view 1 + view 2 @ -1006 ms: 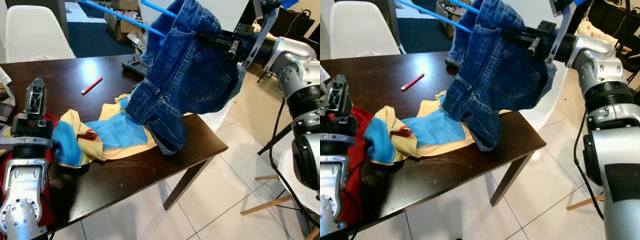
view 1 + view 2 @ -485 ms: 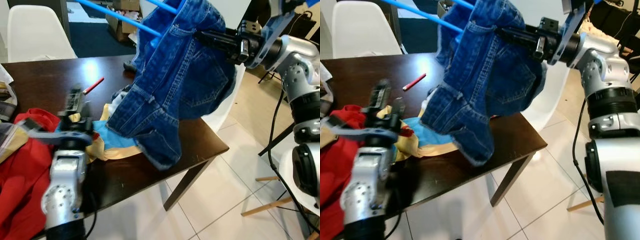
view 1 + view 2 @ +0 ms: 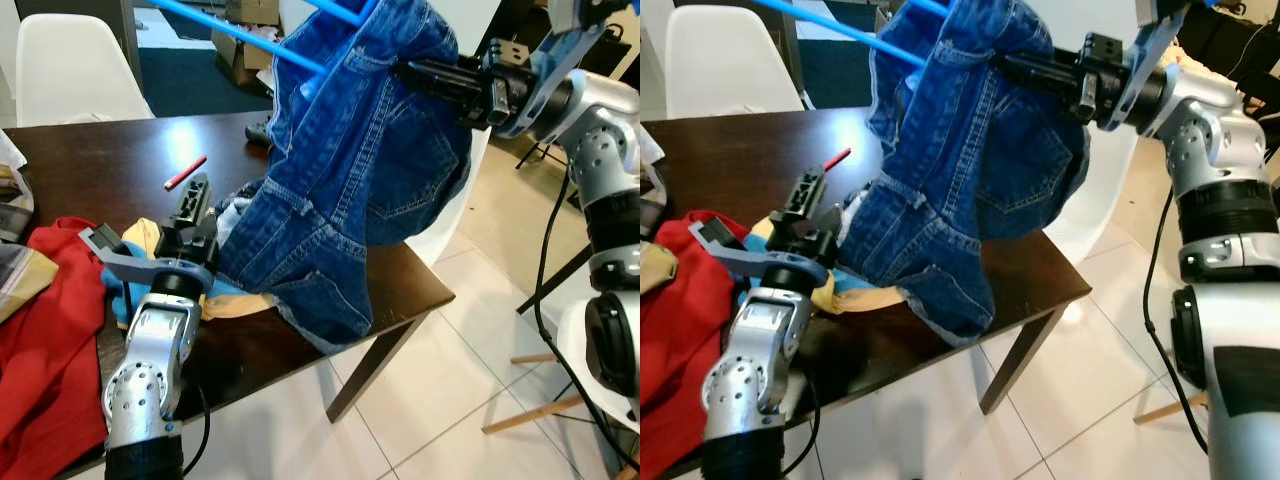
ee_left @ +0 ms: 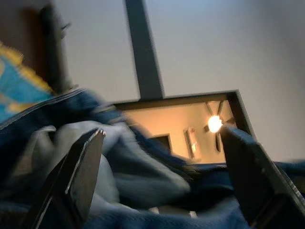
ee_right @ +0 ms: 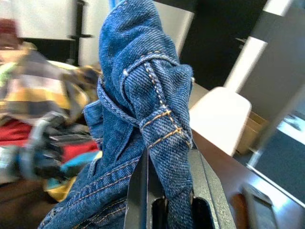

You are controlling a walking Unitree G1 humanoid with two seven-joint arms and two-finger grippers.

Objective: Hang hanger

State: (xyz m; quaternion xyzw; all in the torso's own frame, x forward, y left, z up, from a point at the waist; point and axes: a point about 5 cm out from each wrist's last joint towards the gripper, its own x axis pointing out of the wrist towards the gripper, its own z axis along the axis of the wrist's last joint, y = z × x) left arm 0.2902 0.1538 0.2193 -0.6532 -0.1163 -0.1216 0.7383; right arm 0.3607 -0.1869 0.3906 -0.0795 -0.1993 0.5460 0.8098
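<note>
The right gripper (image 3: 400, 70) held the blue jeans (image 3: 350, 190) pinched tight, high above the dark table (image 3: 90, 150), draped on the blue hanger (image 3: 240, 35), while the left gripper (image 3: 195, 205), fingers spread apart, reached under to help.

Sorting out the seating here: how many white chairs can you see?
2. One white chair stands behind the table at its far left; a second white chair is at the table's right end, mostly hidden behind the jeans. Others may be hidden.
</note>
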